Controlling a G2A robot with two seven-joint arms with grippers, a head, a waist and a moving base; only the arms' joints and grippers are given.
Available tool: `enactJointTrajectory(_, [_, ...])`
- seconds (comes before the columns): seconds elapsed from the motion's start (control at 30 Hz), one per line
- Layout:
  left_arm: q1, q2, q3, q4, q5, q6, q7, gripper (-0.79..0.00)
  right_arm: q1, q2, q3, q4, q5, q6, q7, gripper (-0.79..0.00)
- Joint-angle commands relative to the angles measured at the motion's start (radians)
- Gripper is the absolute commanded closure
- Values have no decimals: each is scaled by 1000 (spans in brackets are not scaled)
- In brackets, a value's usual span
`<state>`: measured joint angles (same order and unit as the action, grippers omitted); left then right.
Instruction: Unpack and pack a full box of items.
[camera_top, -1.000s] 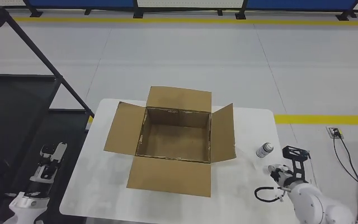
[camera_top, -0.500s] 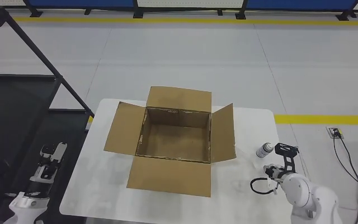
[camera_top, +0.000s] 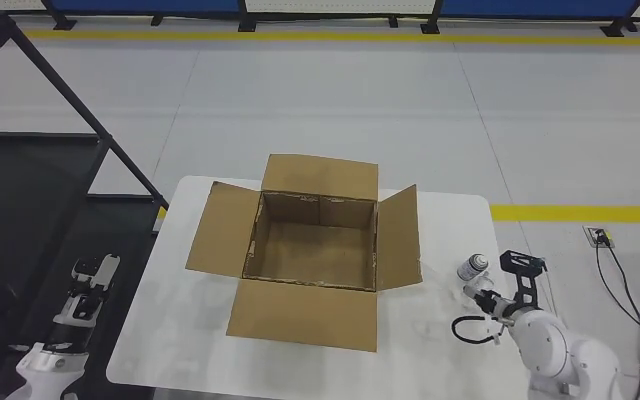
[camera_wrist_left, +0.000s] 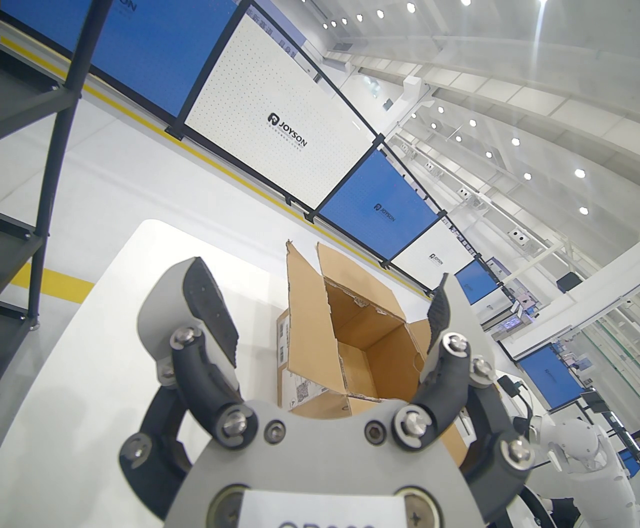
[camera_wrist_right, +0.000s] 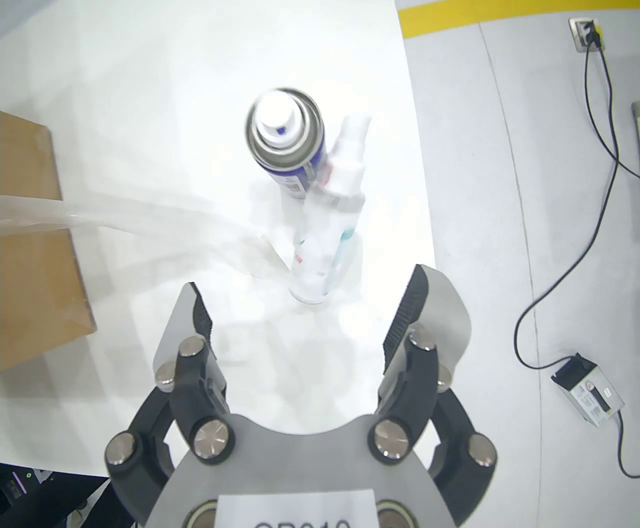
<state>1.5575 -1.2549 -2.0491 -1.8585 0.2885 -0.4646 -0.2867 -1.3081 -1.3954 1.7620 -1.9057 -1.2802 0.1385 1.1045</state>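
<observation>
Cardboard box (camera_top: 215, 230) empty; our right gripper (camera_wrist_right: 305, 305), jaws released, has crept nearer spray can (camera_wrist_right: 285, 145); we judge repacking starts. Left gripper (camera_wrist_left: 320, 300) released too.

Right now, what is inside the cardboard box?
Nothing that I can see: the open box has just a bare brown floor. The strip along the near wall is hidden by that wall. A spray can and a small bottle are outside on the table.

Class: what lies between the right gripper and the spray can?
A small white bottle, blurred, sits close beside the spray can, just ahead of the right gripper; the right wrist view shows it.
</observation>
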Motion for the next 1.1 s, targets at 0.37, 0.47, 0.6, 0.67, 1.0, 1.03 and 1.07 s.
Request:
enactJointTrajectory(0.37, [0, 0, 0, 0, 0, 0, 0, -785, 27, 9, -32, 16, -24, 26, 9, -785])
enactJointTrajectory(0.47, [0, 0, 0, 0, 0, 0, 0, -785, 38, 11, -33, 27, -29, 42, 4, -785])
enactJointTrajectory(0.6, [0, 0, 0, 0, 0, 0, 0, -785, 40, 12, -31, 13, 3, 49, -32, -785])
enactJointTrajectory(0.67, [0, 0, 0, 0, 0, 0, 0, -785, 32, 12, -32, -11, 49, 28, -54, -785])
enactJointTrajectory(1.0, [0, 0, 0, 0, 0, 0, 0, -785, 20, 14, -35, -99, 441, -149, -126, -653])
enactJointTrajectory(1.03, [0, 0, 0, 0, 0, 0, 0, -785, 35, 14, -38, -91, 497, -152, -120, -613])
enactJointTrajectory(1.07, [0, 0, 0, 0, 0, 0, 0, -785, 55, 15, -41, -78, 543, -153, -104, -570])
